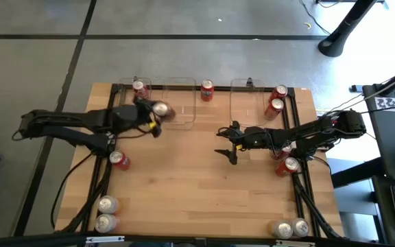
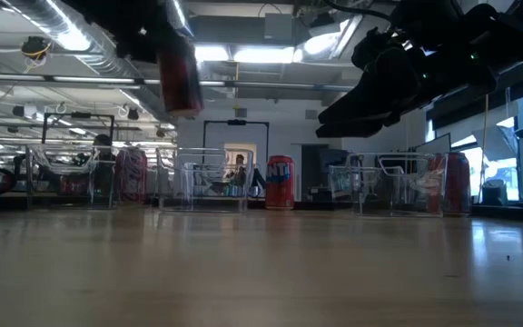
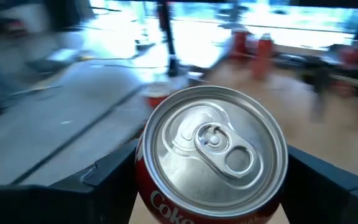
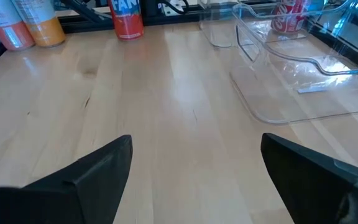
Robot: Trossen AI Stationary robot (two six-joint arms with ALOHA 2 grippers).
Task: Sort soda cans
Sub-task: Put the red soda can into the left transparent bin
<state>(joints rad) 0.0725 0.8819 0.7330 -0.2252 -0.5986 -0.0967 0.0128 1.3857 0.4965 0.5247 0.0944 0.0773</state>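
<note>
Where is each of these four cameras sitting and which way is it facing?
High view: overhead, straight down on the table, both arms showing.
Low view: table height, level toward the bins; both arms overhead.
Left wrist view: on the left arm, over the left gripper shut on a red can.
Right wrist view: on the right arm, past the open right gripper toward a bin.
Shared: the held can shows in the high, low and left wrist views.

Grey tiled floor [image 1: 184, 55] surrounds the wooden table [image 1: 197, 185].
</note>
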